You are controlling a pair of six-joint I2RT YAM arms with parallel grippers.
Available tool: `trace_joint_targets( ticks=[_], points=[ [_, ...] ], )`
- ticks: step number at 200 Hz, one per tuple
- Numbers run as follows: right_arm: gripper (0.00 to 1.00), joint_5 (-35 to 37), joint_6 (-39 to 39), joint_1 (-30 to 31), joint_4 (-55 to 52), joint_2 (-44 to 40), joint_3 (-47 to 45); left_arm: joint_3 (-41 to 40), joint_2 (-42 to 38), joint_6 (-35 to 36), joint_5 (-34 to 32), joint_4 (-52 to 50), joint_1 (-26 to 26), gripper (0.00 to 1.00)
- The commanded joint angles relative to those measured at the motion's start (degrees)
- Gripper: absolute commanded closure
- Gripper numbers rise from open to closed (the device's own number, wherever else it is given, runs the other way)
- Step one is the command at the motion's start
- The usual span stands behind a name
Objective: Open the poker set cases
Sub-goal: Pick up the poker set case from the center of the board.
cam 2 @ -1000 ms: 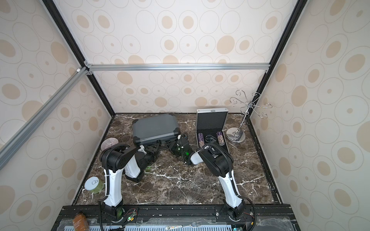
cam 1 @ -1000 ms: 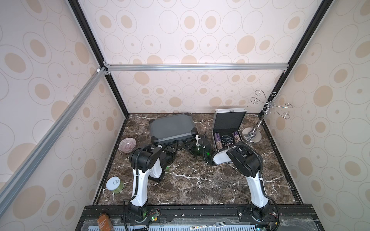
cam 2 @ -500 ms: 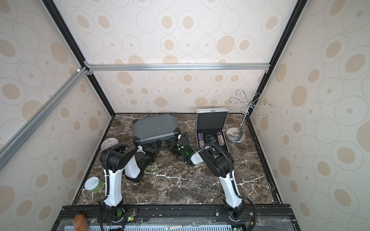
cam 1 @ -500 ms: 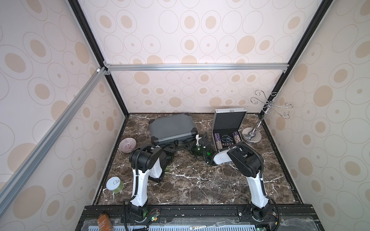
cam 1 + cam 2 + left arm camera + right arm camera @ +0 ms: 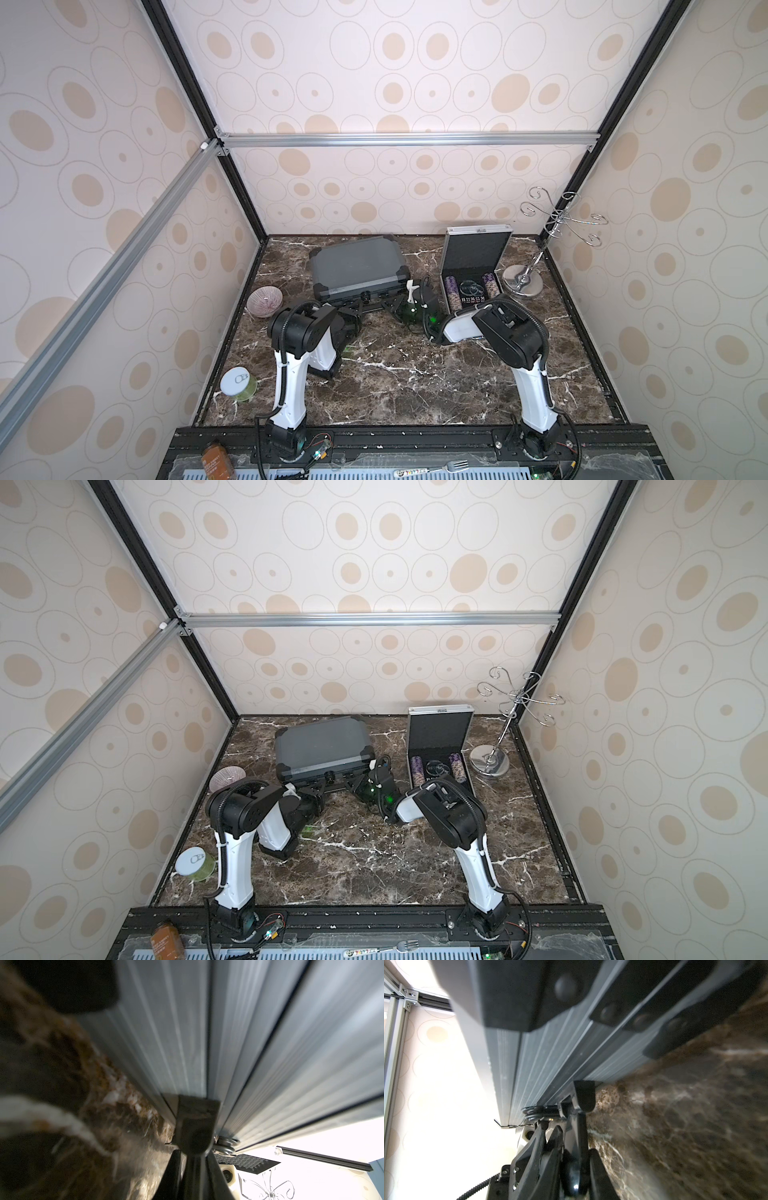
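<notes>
The large dark grey case lies closed at the back left in both top views. Its ribbed front fills both wrist views. The small silver case stands open at the back right, lid upright, with chips in black foam. Both arms reach low to the grey case's black handle. My left gripper is shut on the handle. My right gripper has a finger pressed against each side of the handle.
A pink ribbed bowl sits left of the grey case. A white-lidded jar stands at the front left. A chrome hook stand is right of the silver case. A brown bottle and a fork lie on the front rail.
Both arms stay at the grey case's handle and the case stays closed. No clear movement shows from the top view.
</notes>
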Motion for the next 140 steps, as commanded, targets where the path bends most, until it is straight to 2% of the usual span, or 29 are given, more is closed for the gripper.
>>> trace_joint_targets(
  ticks=[1,63,116,129,140],
  points=[
    [0.67,-3.24,-2.89,1.01,-4.64,-1.66,-3.92,-2.48,2.13,-0.05,-1.56,6.59,1.09,0.96],
    [0.39,-3.96,-3.35,1.06,1.52,-4.26,-9.23,-1.74,-3.69,-2.04,-0.24,3.95,-0.34,1.0],
    [0.05,-3.98,-2.4,1.23,7.62,-5.13,-11.03,0.14,-10.53,-1.51,-0.13,-2.24,-1.89,1.0],
    [0.0,-4.2,-2.44,1.58,8.65,-5.1,-11.01,0.5,-11.33,-1.97,-0.06,-2.82,-2.42,1.0],
    [0.01,-4.34,-2.5,1.96,8.87,-5.01,-10.76,0.75,-11.81,-2.46,-0.14,-3.14,-3.08,1.0]
  ],
)
